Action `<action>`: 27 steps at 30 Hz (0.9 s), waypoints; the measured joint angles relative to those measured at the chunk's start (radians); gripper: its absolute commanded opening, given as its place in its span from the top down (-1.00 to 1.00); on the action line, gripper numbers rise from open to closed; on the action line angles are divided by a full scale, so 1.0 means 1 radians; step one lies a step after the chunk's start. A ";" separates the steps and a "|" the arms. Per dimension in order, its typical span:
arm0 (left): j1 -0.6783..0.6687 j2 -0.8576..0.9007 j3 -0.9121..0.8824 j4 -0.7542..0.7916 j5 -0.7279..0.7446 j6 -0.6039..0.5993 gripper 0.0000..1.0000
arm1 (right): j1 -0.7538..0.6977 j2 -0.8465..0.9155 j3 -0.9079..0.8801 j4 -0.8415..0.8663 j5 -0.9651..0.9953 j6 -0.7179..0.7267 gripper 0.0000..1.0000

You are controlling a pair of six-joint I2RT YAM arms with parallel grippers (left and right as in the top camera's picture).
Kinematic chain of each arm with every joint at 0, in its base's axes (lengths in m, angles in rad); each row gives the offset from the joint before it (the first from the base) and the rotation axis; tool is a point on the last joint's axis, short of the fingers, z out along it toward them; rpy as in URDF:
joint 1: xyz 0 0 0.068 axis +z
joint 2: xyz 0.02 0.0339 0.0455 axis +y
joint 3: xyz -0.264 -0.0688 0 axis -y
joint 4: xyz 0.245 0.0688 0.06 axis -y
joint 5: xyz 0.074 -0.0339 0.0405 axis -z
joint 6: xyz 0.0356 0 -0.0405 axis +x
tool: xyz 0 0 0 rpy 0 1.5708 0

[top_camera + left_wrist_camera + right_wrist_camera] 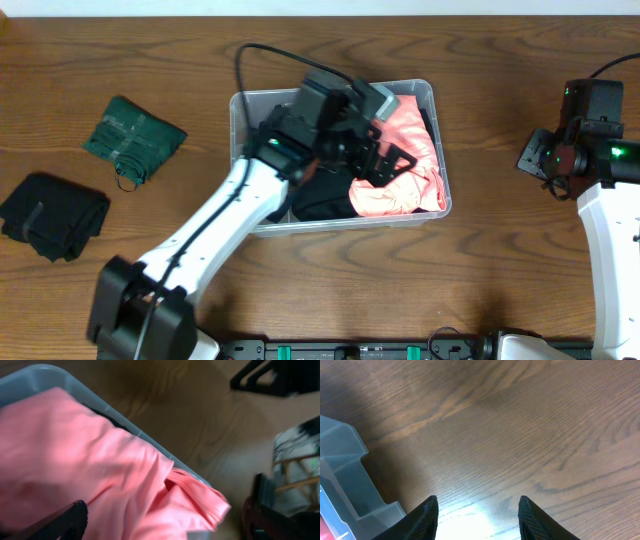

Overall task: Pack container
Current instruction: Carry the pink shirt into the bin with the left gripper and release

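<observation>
The clear plastic container [238,125] stands at the table's middle. It holds a pink garment [410,150] on the right and a black garment [320,195] on the left. My left gripper [390,163] hangs open over the pink garment inside the bin. In the left wrist view its fingers [165,522] are spread wide with the pink garment [90,460] beneath them and the container rim [30,375] behind. My right gripper [545,160] is open and empty over bare table right of the bin. Its wrist view shows its fingers [477,512] and a container corner [345,475].
A folded dark green cloth [133,138] lies at the left of the table. A folded black cloth [52,215] lies nearer the front left edge. The left arm reaches across the bin's front left corner.
</observation>
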 measured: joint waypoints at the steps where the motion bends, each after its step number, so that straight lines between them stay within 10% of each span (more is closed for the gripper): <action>1: -0.013 0.024 0.000 0.018 -0.023 0.013 -0.96 | 0.000 0.000 0.000 0.000 -0.003 0.000 0.01; 15: 0.018 0.280 0.030 0.125 -0.105 0.051 -0.96 | 0.000 0.000 0.000 0.000 -0.030 -0.016 0.00; 27: 0.040 -0.069 0.017 -0.074 -0.173 0.051 -0.96 | 0.000 0.000 0.000 0.003 -0.038 -0.023 0.00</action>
